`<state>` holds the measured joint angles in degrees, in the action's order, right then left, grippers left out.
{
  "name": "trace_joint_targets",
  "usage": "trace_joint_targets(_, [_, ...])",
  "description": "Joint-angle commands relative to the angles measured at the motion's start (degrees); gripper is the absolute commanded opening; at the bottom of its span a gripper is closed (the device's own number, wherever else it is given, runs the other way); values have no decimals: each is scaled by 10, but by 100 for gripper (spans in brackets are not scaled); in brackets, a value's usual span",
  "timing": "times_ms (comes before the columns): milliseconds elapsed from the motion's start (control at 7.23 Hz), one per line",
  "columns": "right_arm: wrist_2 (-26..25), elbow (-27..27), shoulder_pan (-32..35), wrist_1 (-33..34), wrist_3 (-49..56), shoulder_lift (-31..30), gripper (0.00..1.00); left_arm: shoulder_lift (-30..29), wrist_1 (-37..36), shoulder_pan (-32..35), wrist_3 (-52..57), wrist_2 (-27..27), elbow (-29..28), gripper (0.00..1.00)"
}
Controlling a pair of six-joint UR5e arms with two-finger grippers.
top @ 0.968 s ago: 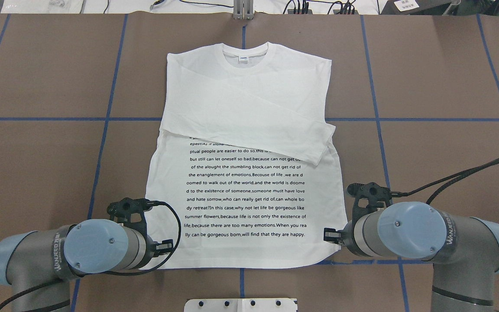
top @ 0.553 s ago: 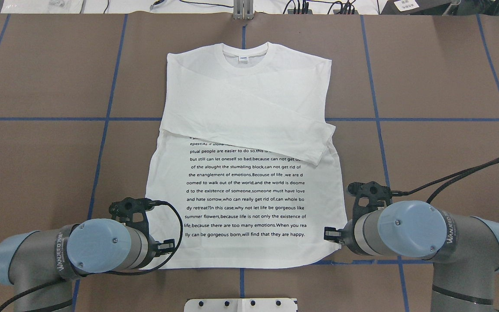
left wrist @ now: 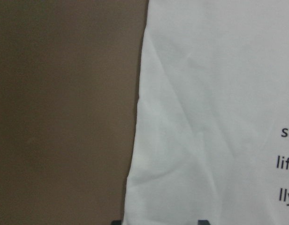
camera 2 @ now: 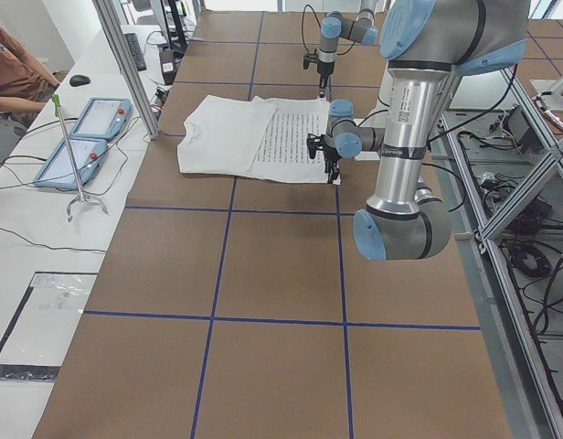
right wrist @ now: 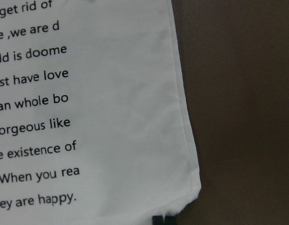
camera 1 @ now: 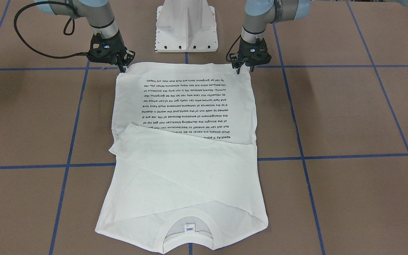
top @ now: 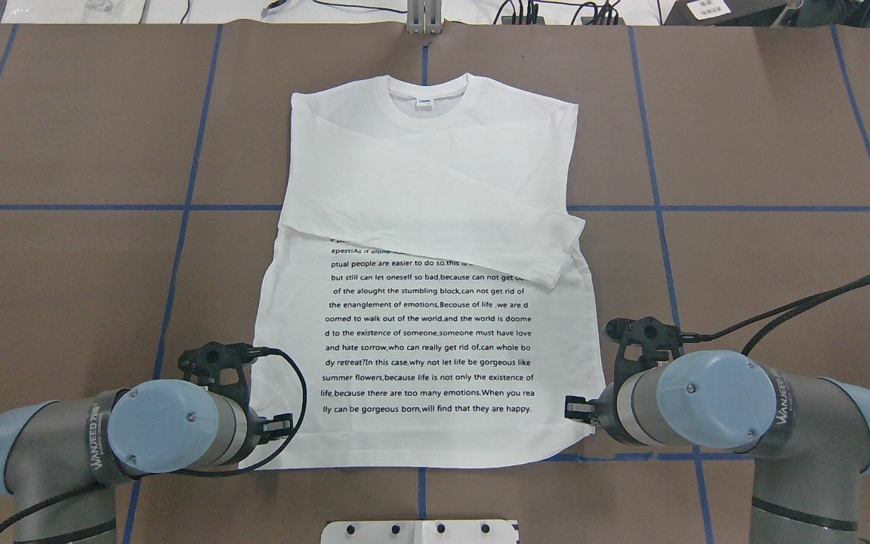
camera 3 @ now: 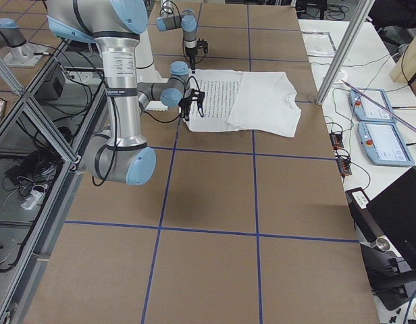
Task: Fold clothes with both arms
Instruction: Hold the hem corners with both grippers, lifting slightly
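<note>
Shirt (top: 427,174) lies flat on the table (top: 745,151), collar away from the robot, sleeves folded across the chest, printed text facing up. My left end effector (camera 1: 244,70) sits at one near hem corner, fingers apart and straddling the side edge. My right end effector (camera 1: 123,68) has its fingers together, pinching the hem at the other corner.

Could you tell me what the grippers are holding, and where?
The right gripper seems to pinch the shirt at its hem corner; the left gripper is open, holding nothing.
</note>
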<state>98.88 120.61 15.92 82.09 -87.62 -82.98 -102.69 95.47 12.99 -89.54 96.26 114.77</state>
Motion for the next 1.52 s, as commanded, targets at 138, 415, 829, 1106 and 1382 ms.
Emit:
trace_joint_targets(138, [0,0,0,0,0,0,0,13,2,-6,0,0,-1,62])
trace_joint_targets(415, [-1,0,0,0,1,0,0,10,2,-6,0,0,5,62])
trace_joint_targets(829, [-1,-2,3,0,1,0,0,10,3,-7,1,1,2,62])
trace_joint_targets(1106, [-1,-1,3,0,1,0,0,9,3,-7,1,1,0,54])
trace_joint_targets(1382, [-1,-1,4,0,1,-1,0,8,3,-9,1,2,0,35])
